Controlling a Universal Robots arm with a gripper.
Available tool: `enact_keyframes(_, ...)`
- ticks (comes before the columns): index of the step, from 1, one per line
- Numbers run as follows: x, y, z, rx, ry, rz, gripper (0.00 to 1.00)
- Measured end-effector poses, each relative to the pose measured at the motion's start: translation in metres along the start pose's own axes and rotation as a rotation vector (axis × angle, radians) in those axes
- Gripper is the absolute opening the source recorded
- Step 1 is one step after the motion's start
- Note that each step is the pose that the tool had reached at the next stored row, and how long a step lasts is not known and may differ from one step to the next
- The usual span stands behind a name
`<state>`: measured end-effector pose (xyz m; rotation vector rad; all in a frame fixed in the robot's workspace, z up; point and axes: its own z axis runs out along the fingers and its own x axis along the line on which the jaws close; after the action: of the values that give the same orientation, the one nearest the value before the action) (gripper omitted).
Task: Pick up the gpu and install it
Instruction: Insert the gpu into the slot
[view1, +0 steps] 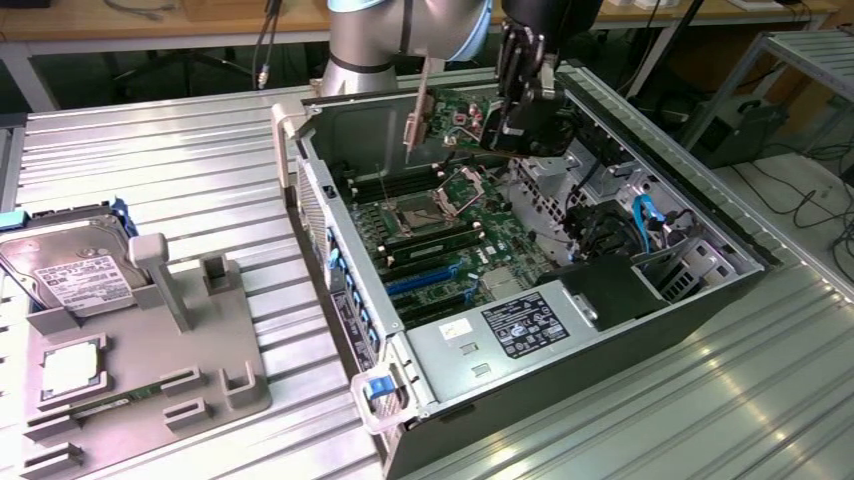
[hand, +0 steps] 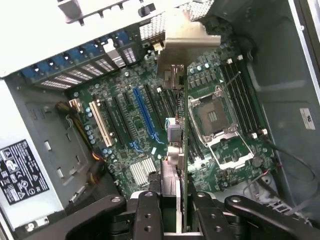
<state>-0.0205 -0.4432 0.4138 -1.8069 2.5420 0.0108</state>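
Observation:
The gpu (view1: 454, 118) hangs on edge above the open computer case (view1: 334, 190), its pale metal bracket strip (view1: 416, 108) pointing towards the case's rear wall. My gripper (view1: 518, 120) is shut on the card's far end. In the wrist view the gpu (hand: 176, 145) appears edge-on, running away from my gripper (hand: 176, 212) to the bent bracket (hand: 189, 39). Black fingers (hand: 149, 212) clamp it from both sides. Below it lies the green motherboard (hand: 125, 150), with a blue expansion slot (hand: 145, 114) and a white slot (hand: 100, 123) off to one side. The card is well clear of the board.
An open CPU socket (hand: 216, 118) sits beside the card's line. A labelled power supply (view1: 523, 325) and a drive bay with blue cables (view1: 647, 225) take up the case's near end. On the exterior view's left, a grey fixture (view1: 200, 340) holds a hard drive (view1: 67, 275).

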Motion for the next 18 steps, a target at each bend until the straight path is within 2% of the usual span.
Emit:
enact_keyframes(4,0.000,0.0000,0.0005,-0.0019,-0.0006,-0.083,0.28)
enact_keyframes(7,0.000,0.0000,0.0012,-0.0047,-0.0016,-0.206,0.28)
enact_keyframes(8,0.000,0.0000,0.0017,-0.0051,-0.0018,-0.228,0.28)
enact_keyframes(10,0.000,0.0000,0.0041,-0.0049,-0.0013,-0.232,0.28)
enact_keyframes(11,0.000,0.0000,0.0054,-0.0041,-0.0014,-0.232,0.28)
enact_keyframes(13,0.000,0.0000,0.0075,0.0097,-0.0032,-0.233,0.28)
enact_keyframes(14,0.000,0.0000,0.0085,0.0134,-0.0032,-0.242,0.28)
enact_keyframes(18,0.000,0.0001,0.0129,0.0111,-0.0048,-0.343,0.28)
